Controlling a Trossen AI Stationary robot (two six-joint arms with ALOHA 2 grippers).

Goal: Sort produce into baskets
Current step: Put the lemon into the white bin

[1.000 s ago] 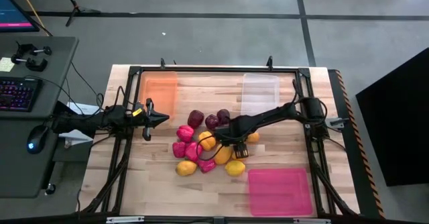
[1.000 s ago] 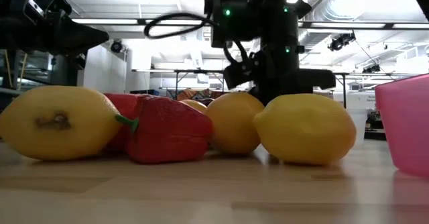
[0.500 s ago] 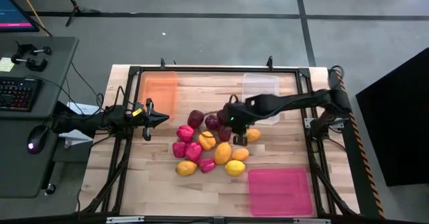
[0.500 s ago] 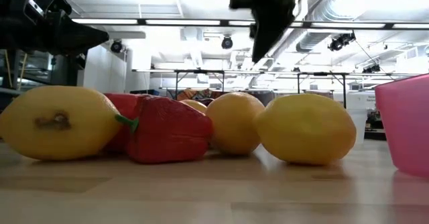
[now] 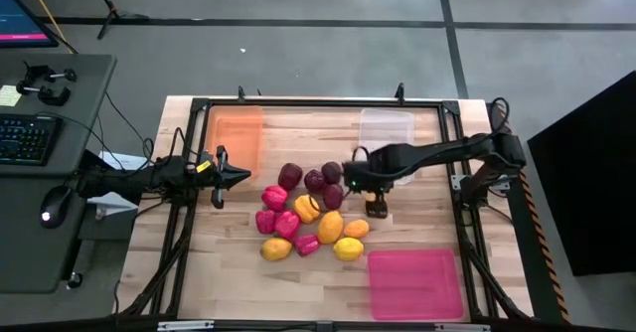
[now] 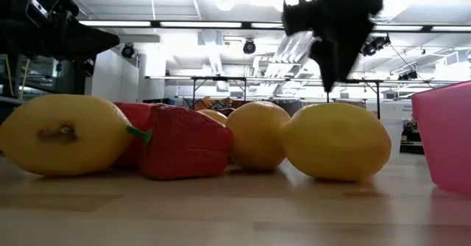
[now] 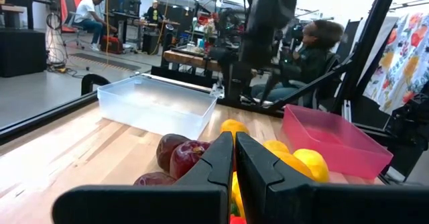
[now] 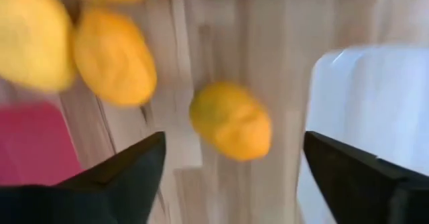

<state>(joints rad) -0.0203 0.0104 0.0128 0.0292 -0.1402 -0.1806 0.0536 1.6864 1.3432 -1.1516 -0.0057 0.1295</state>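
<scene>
The produce lies in a pile (image 5: 308,213) at the table's middle: dark maroon ones (image 5: 316,179), red peppers (image 5: 274,199) and yellow and orange citrus (image 5: 347,249). One orange fruit (image 8: 231,120) lies alone on the wood beside the clear basket (image 5: 386,133). My right gripper (image 5: 377,207) is open above it, one finger on each side and apart from it. My left gripper (image 5: 235,176) is shut and empty, left of the pile. The orange basket (image 5: 236,133) is far left, and the pink basket (image 5: 414,282) is near right.
A black frame (image 5: 318,103) runs around the table. In the low view two yellow lemons (image 6: 335,139) and a red pepper (image 6: 184,143) stand in front, with the pink basket's wall (image 6: 445,135) at the right. People sit in the room beyond the table (image 7: 315,46).
My right gripper has risen from the pile's near side. It has gone toward the table's far edge and then toward its right edge, and now stands over the lone orange fruit. No fruit has visibly moved.
</scene>
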